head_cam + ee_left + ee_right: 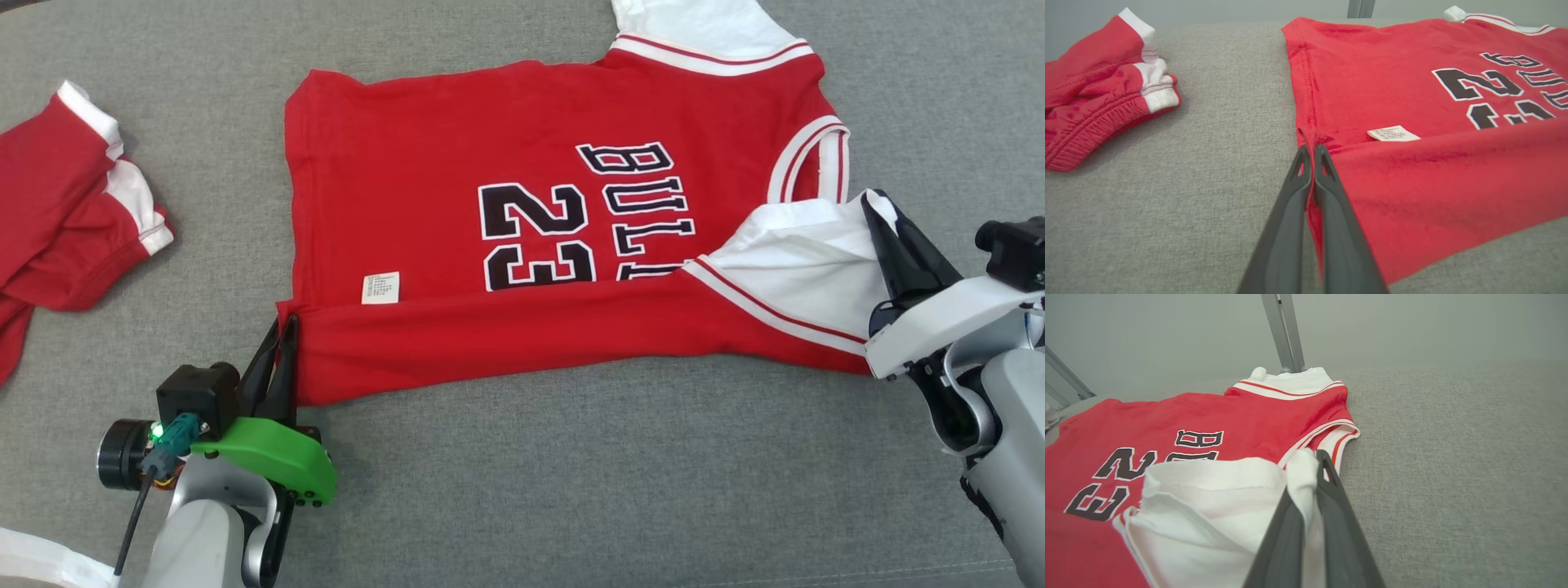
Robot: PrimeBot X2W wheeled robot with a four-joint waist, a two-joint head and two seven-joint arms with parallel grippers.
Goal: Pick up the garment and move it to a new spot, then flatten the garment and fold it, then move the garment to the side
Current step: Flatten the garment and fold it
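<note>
two pairs of fingers work one edge. the left fingers (pixel 284 339) are pressed together on the near left hem corner of the jersey (pixel 457 180), with red cloth pinched between them. the right fingers (pixel 886 219) are clamped on the white sleeve (pixel 808 245) at the near right. the jersey lies spread in the middle of the grey tabletop (pixel 571 490), hem to the left, neck to the right, print up. its near long side is turned over toward the far side as a strip that covers the lower part of the number. a white label (pixel 380 287) sits just beyond the strip's edge. red shorts (pixel 65 212) lie bunched at the left, apart from the jersey.

this looks like the fold step: flattening seems done and the first lengthwise fold is partly laid. as i judge it, the next move calls for both arms to let go of the edge where it is. the sleeve is puffed up and may need pressing flat.
</note>
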